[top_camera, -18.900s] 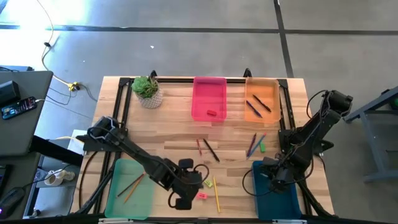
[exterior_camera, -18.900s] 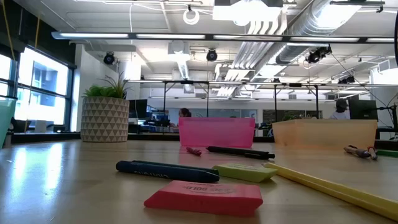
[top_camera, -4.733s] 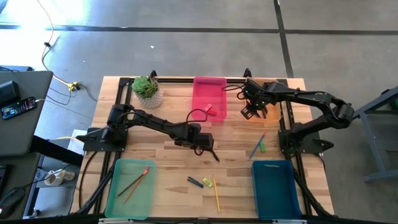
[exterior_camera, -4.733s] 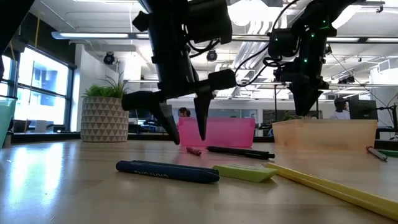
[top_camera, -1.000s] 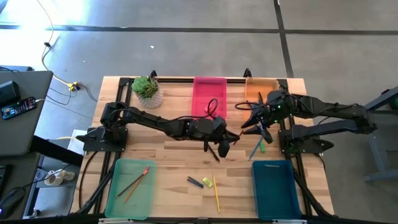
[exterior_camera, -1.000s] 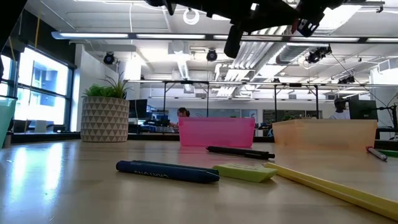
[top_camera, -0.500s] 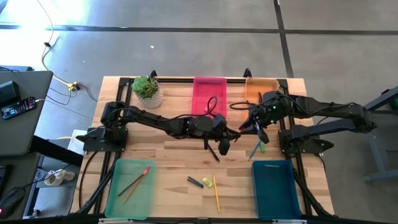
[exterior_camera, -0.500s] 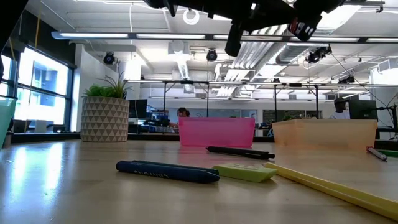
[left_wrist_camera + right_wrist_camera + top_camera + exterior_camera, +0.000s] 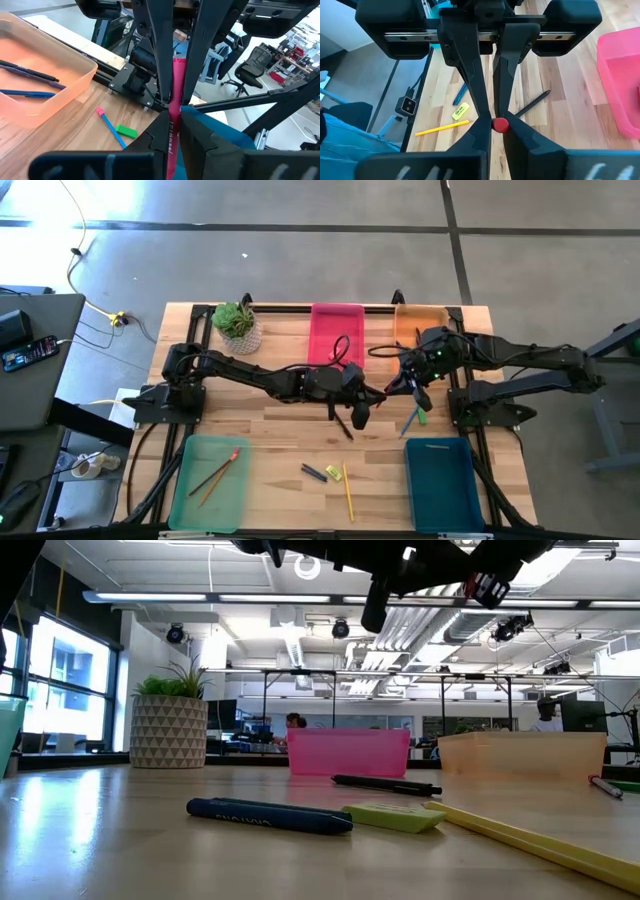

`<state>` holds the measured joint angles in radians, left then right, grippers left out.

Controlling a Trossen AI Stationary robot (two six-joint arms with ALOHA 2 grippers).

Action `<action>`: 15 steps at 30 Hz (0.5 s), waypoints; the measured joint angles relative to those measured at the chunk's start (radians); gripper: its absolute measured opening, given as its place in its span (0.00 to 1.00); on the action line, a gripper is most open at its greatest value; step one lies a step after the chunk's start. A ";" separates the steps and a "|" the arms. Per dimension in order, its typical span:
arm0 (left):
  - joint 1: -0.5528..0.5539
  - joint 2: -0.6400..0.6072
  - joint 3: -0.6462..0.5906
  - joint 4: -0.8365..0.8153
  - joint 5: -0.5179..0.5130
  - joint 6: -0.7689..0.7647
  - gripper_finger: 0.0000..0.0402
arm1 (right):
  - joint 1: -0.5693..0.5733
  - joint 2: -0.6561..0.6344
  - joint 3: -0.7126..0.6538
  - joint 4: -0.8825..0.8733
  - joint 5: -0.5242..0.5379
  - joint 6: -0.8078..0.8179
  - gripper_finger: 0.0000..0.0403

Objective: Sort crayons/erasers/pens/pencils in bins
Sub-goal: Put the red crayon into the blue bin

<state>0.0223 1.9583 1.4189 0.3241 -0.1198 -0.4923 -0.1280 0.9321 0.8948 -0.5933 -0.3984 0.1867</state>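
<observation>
Two grippers (image 9: 170, 127) (image 9: 492, 125) clamp one red crayon (image 9: 176, 90).

Red crayon (image 9: 173, 107) mostly hidden between both hands' fingers

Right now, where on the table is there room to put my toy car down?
Bare wood lies between the plant and the pink bin, and between the green bin and the blue crayon. It is crowded in the middle, where both arms meet around the red crayon.
</observation>
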 joint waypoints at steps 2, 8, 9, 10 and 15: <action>0.000 0.000 0.000 -0.004 -0.009 -0.001 0.09 | 0.000 0.000 0.000 -0.010 0.002 -0.001 0.03; 0.000 -0.001 0.001 -0.063 -0.016 -0.002 0.22 | 0.000 0.000 0.000 -0.096 0.006 0.000 0.02; 0.000 -0.001 0.001 -0.077 -0.018 -0.002 0.24 | 0.000 0.001 0.000 -0.114 0.005 0.011 0.02; 0.000 -0.001 0.001 -0.096 -0.022 -0.002 0.26 | 0.000 0.001 0.000 -0.131 0.003 0.023 0.02; 0.000 -0.001 0.001 -0.207 -0.027 -0.002 0.31 | 0.035 0.001 0.000 -0.281 -0.029 0.077 0.02</action>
<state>0.0219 1.9573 1.4200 0.1167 -0.1471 -0.4939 -0.0930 0.9329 0.8948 -0.8740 -0.4274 0.2633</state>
